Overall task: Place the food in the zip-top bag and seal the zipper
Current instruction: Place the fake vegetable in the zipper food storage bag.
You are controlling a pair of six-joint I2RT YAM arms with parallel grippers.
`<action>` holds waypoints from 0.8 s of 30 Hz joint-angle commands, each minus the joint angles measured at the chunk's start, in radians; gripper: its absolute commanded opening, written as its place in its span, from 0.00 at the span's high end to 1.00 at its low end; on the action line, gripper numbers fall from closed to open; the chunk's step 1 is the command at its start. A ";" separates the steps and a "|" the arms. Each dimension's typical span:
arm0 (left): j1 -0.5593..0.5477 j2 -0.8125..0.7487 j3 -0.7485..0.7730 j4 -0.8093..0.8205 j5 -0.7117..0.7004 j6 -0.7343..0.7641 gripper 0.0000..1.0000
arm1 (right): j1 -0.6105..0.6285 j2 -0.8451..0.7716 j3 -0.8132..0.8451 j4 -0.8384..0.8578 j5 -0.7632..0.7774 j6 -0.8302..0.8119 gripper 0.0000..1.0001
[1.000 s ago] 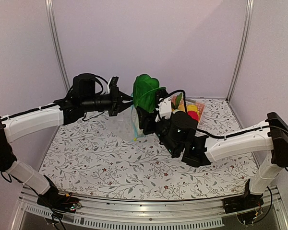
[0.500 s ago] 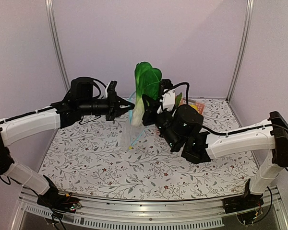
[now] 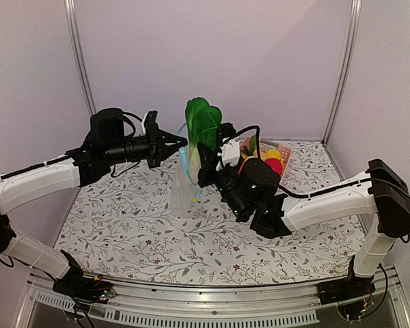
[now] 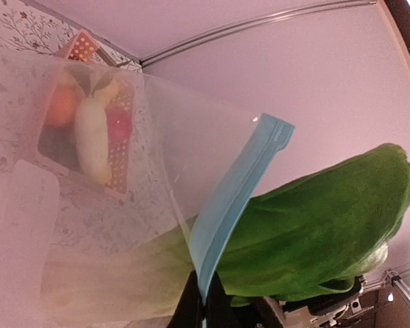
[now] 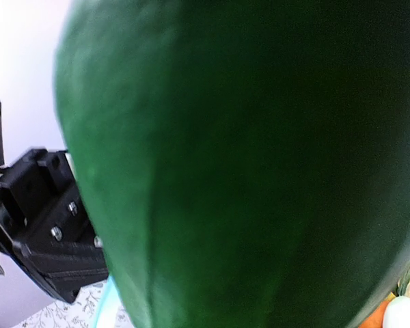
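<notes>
Left gripper (image 3: 172, 143) pinches zipper (image 4: 227, 205), lifting zip-top bag (image 3: 183, 193) so mouth hangs open. Right gripper (image 3: 206, 160) clamps bok choy (image 3: 202, 123), stem inside bag, leaves above. Round fruit (image 3: 275, 165) lies in basket (image 3: 284, 149), back right.

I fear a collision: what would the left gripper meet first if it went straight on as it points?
Likely the bok choy, right behind the zipper that the left gripper pinches; depth is unclear.

The bok choy (image 3: 203, 126) stands partly in the zip-top bag (image 3: 181, 195), basket (image 3: 285, 149) behind-right.
</notes>
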 commanded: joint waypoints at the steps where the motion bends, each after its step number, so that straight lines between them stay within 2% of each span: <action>1: -0.006 -0.036 0.001 0.061 -0.011 -0.025 1.00 | 0.008 0.008 -0.059 -0.061 0.009 0.027 1.00; 6: -0.002 -0.028 0.004 0.055 -0.006 -0.013 1.00 | 0.009 -0.020 -0.067 -0.157 -0.019 0.072 1.00; 10: 0.000 -0.013 0.035 -0.005 0.016 0.045 1.00 | 0.007 -0.044 0.002 -0.386 -0.059 0.093 1.00; 17: 0.000 0.016 0.091 -0.128 0.052 0.169 1.00 | -0.030 -0.058 0.091 -0.737 -0.191 0.215 1.00; 21: 0.005 0.015 0.091 -0.235 0.009 0.254 1.00 | -0.044 -0.094 0.075 -0.812 -0.270 0.258 1.00; 24: 0.017 0.015 0.068 -0.270 -0.010 0.291 1.00 | -0.075 -0.130 0.079 -0.890 -0.401 0.273 1.00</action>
